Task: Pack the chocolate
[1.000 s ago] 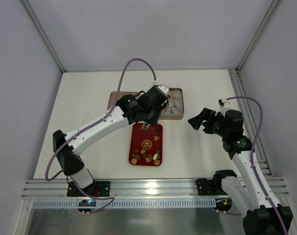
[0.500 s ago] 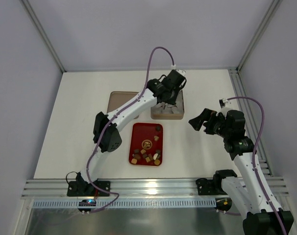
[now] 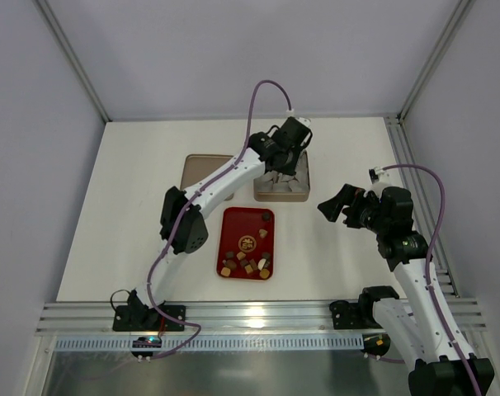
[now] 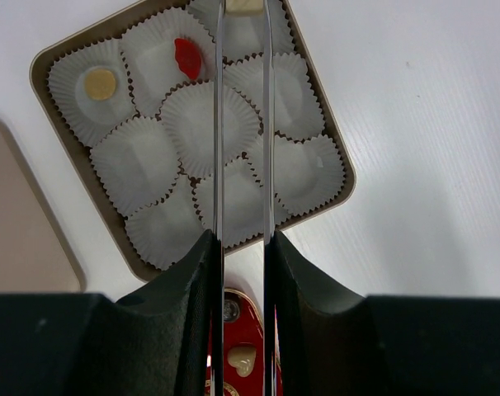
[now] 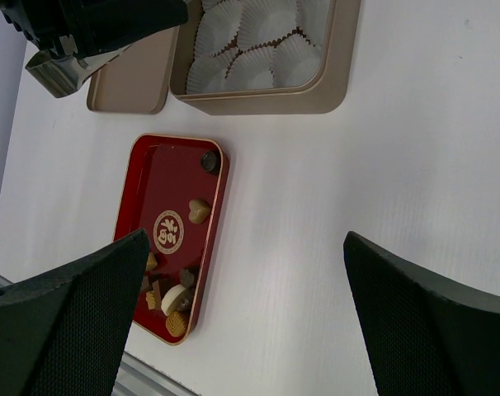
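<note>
Several chocolate pieces (image 3: 248,260), dark brown, tan and cream, lie on the red tray (image 3: 233,224), mostly at its near end; they also show in the right wrist view (image 5: 172,293). My left gripper (image 3: 276,175) carries long metal blades and hangs over the gold box (image 3: 300,195) of white paper cups. In the left wrist view the blades (image 4: 243,7) are shut on a cream chocolate piece (image 4: 244,4) at the frame's top edge. One cup holds a tan round piece (image 4: 101,82), another a red piece (image 4: 187,58). My right gripper (image 3: 337,205) is open and empty, right of the tray.
The box's tan lid (image 3: 202,169) lies flat left of the box. A tan heart piece (image 5: 199,209) and a dark round piece (image 5: 208,161) sit at the tray's far end. Metal rails run along the table's right side and near edge.
My left gripper has moved from the tray's far end up and right to over the box of paper cups, then held still. The right arm has not moved.
</note>
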